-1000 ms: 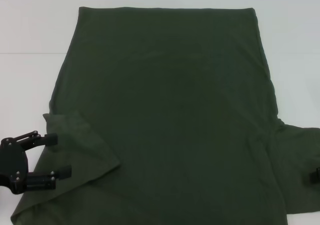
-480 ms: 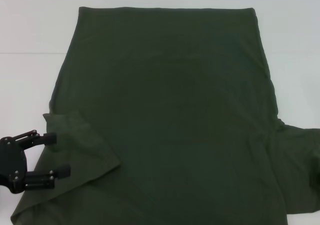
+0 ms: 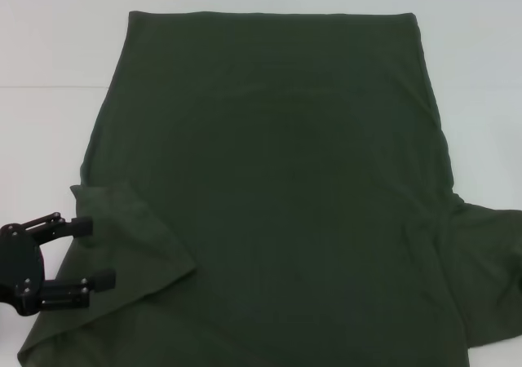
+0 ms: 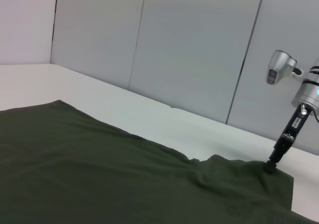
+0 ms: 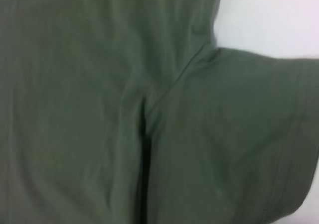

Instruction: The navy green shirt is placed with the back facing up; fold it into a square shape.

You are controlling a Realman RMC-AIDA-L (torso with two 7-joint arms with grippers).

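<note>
The left gripper (image 3: pixel 90 257) had open fingers above the shirt's (image 3: pixel 277 187) sleeve; best pinch both layers. Right gripper's (image 4: pixel 270 165) fingers: closed on the cloth.

- Head view: high, looking forward and down; takes in most of the shirt (image 3: pixel 277 196) spread on the white table (image 3: pixel 49 49), left gripper (image 3: pixel 86 257) at its near left edge.
- Left wrist view: low, near table level, facing across the cloth toward grey wall panels (image 4: pixel 189 50); right arm (image 4: pixel 291 119) seen far off at the shirt's opposite edge.
- Right wrist view: very close, straight down on a sleeve (image 5: pixel 234 134) and its seam.
- All three share the shirt.
</note>
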